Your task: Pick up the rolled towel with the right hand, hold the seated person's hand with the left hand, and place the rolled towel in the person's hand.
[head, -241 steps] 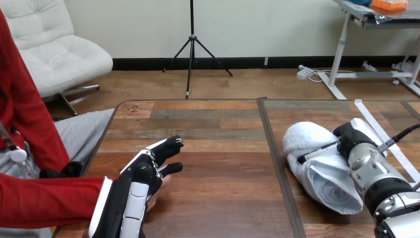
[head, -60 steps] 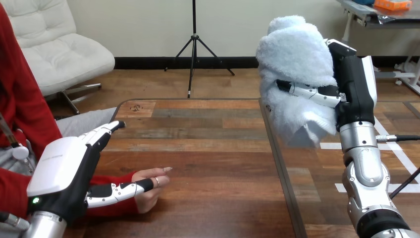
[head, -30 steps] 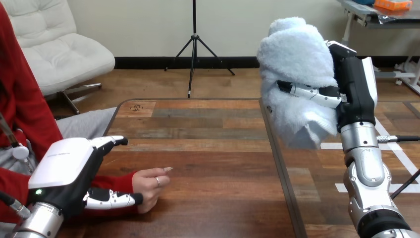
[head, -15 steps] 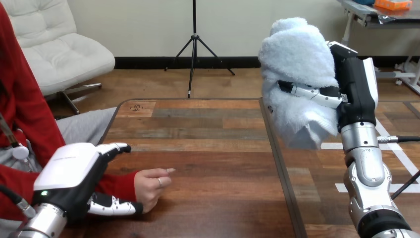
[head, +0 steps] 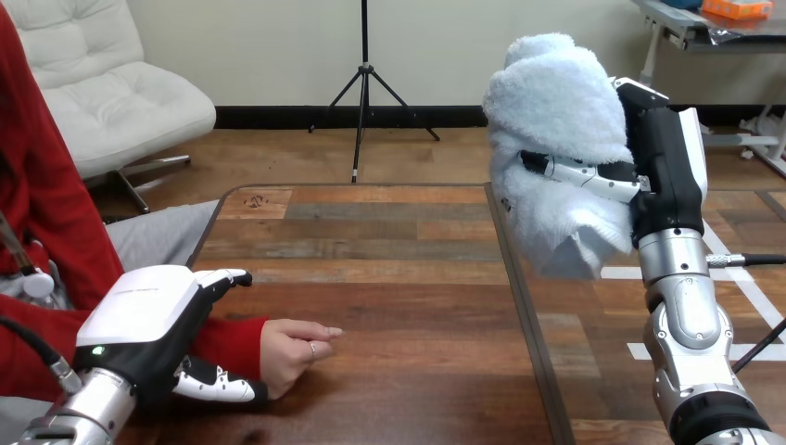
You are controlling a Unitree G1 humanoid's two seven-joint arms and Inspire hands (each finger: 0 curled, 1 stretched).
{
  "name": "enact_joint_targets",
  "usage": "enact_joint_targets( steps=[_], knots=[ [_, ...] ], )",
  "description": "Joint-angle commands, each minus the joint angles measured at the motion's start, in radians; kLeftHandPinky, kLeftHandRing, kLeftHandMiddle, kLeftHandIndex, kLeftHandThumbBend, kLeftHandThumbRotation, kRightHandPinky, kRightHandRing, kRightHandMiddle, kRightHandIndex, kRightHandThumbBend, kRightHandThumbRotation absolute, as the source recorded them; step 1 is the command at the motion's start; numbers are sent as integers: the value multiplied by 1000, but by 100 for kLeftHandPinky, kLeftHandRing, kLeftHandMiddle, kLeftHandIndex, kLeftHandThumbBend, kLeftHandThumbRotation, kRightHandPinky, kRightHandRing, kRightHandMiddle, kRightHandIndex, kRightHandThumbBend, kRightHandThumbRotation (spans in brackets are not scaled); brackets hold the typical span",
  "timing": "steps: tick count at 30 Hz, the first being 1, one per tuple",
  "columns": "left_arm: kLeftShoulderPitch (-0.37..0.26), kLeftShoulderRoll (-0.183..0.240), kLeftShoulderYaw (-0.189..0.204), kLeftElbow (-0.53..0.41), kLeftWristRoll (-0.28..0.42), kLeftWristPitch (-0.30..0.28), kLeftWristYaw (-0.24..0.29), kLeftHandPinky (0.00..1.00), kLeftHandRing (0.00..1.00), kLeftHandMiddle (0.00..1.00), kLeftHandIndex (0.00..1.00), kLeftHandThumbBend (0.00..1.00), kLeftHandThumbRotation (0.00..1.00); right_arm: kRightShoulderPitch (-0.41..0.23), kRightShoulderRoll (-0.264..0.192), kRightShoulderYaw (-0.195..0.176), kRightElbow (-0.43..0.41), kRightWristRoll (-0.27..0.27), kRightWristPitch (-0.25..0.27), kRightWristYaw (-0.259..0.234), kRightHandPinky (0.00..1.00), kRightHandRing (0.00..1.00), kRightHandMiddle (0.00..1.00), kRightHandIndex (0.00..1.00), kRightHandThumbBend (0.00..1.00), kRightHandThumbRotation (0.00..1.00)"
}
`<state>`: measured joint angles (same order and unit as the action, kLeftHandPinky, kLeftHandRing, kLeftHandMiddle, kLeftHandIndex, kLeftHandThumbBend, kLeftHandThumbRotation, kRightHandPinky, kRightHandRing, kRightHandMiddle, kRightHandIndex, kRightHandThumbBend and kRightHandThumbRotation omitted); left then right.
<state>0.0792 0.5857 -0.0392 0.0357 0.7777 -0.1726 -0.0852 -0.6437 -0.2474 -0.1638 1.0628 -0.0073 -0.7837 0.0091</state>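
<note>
One upright pale-blue rolled towel point(head: 556, 111), clamped in the right hand point(head: 663, 171), hangs well right of the person's hand point(head: 292, 350), wrist-clasped by the left hand point(head: 139, 320).

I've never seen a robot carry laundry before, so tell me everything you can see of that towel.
The towel is pale bluish-white and fluffy, terry cloth by the look, rolled into a thick bundle with a loose end hanging at the bottom. It stands roughly upright, held high above the table at the view's right. The right hand grips it around the middle, with fingers curled across its front. Nothing else touches it.
</note>
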Motion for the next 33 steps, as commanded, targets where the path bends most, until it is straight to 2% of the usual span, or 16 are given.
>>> enact_joint_targets(
  steps=[1, 4, 10, 11, 19, 27, 33],
  knots=[
    [-68, 26, -21, 9, 23, 8, 12, 77, 83, 85, 83, 100, 33, -43, -27, -12, -36, 10, -10, -4, 24, 29, 36, 41, 81, 0],
    [-83, 21, -44, 31, 46, 11, 19, 76, 82, 84, 82, 100, 29, -43, -29, -14, -36, 12, -12, 2, 24, 29, 36, 41, 81, 0],
    [-92, 16, -59, 42, 65, 22, 30, 75, 81, 83, 79, 98, 20, -43, -29, -19, -38, 22, -9, 13, 24, 29, 36, 41, 81, 0],
    [-93, 15, -61, 44, 67, 22, 35, 74, 80, 82, 78, 98, 16, -43, -29, -20, -39, 24, -9, 15, 24, 29, 36, 41, 81, 0],
    [-93, 15, -77, 47, 90, 33, 66, 72, 77, 79, 74, 96, 6, -41, -31, -21, -45, 24, -1, 16, 24, 29, 36, 41, 81, 0],
    [-98, 24, -91, 60, 101, 28, 89, 71, 75, 76, 72, 97, 3, -40, -31, -23, -48, 24, -2, 17, 24, 29, 36, 41, 81, 0],
    [-99, 27, -98, 59, 105, 38, 84, 71, 74, 75, 70, 97, 2, -39, -33, -21, -50, 18, -2, 12, 25, 30, 37, 41, 81, 0]
  ],
)
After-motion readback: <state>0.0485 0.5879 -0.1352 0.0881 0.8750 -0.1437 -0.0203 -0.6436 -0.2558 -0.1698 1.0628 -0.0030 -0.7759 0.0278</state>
